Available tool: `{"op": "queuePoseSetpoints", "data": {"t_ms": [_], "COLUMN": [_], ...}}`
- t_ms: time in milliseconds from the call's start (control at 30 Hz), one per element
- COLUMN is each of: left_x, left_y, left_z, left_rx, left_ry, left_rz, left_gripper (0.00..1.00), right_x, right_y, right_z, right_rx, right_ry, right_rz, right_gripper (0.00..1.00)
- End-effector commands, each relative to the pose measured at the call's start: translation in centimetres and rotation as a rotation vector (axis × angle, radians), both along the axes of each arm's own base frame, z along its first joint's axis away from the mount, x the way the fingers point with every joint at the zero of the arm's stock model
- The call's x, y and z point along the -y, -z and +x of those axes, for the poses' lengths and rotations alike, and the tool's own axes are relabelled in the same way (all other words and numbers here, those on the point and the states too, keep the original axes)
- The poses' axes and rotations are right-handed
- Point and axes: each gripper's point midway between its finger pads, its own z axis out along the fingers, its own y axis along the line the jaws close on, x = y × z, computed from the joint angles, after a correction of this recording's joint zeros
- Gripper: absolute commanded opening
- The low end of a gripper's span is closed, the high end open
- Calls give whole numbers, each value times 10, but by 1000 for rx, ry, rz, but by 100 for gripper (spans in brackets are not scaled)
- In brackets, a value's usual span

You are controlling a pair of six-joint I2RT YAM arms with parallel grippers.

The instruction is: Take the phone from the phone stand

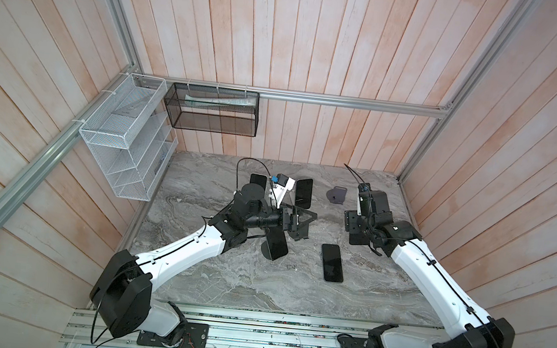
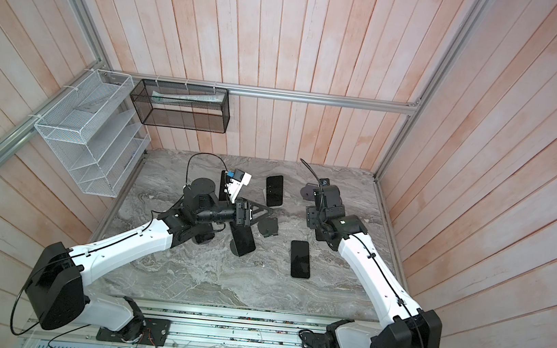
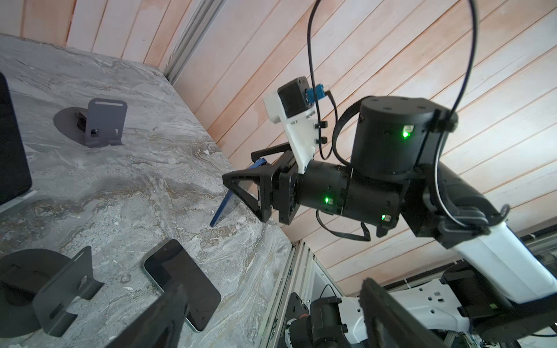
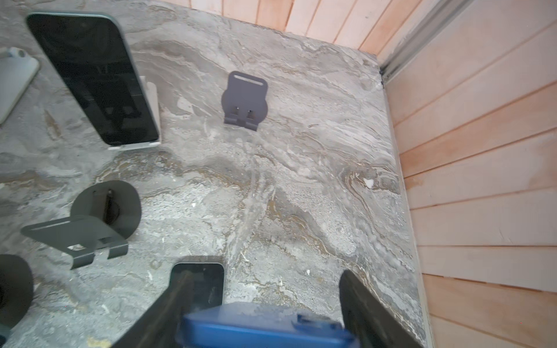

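Observation:
My right gripper (image 4: 266, 274) is shut on a blue phone (image 4: 265, 325), held on edge above the marble table (image 1: 222, 282) and clear of every stand; in the left wrist view this blue phone (image 3: 226, 199) slants down from the fingers. In both top views the right gripper (image 1: 352, 229) (image 2: 314, 222) hides part of it. A black phone (image 1: 303, 192) leans on a white stand and another (image 1: 276, 244) on a round black stand. My left gripper (image 1: 311, 221) (image 3: 271, 286) stands open and holds nothing, beside an empty dark stand (image 1: 298, 234).
A black phone (image 1: 332, 263) lies flat near the table's middle. An empty purple-grey stand (image 1: 337, 195) sits at the back. A third standing phone (image 1: 258, 179) shows behind the left arm. A white mesh rack (image 1: 124, 136) and a black mesh basket (image 1: 213, 110) hang on the walls.

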Motion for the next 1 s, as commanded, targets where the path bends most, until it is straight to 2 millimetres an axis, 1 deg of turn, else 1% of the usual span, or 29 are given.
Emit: {"op": "queuePoseSetpoints", "data": {"t_ms": [0,133,433,733,967], "left_x": [-1,-3,-7,-9,-9], "left_y": [3,0,-6,-11,-10], "left_z": [3,4,3,3,3], "left_rx": [23,35,61,74,69], "left_ry": [-14,-27,-41,-47,-45], "left_rz": [12,13,14,7,10], "left_gripper": [92,92,92,92,92], "right_x": [16,27,15,19,15], "right_y": [2,9,45,65,81], "right_z": [-2,-1,2,7,13], "right_rx": [-1,-33,-170,-238,-297], "right_ry": [13,18,-23,1,-9], "right_rz": [-10,21,74,80,118], "right_gripper": [64,64,64,63,63]}}
